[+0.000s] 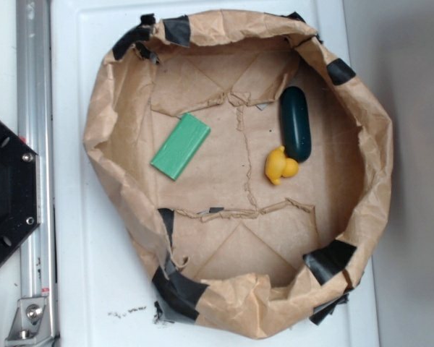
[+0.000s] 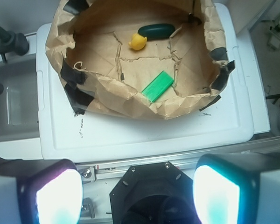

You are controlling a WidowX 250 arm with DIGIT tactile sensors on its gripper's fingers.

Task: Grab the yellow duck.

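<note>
Our gripper (image 2: 137,186) stands wide, empty; the yellow duck (image 1: 281,165) touches the dark green capsule (image 1: 295,123).

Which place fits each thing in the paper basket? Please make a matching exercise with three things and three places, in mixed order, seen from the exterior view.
Things:
1. yellow duck
2. dark green capsule
3. flat green block

Places:
A. alone on the left part of the paper basket floor
B. right of the middle, lying lengthwise near the right wall
C. pressed against the lower end of the capsule

Pairs: 1-C, 2-B, 3-A
</note>
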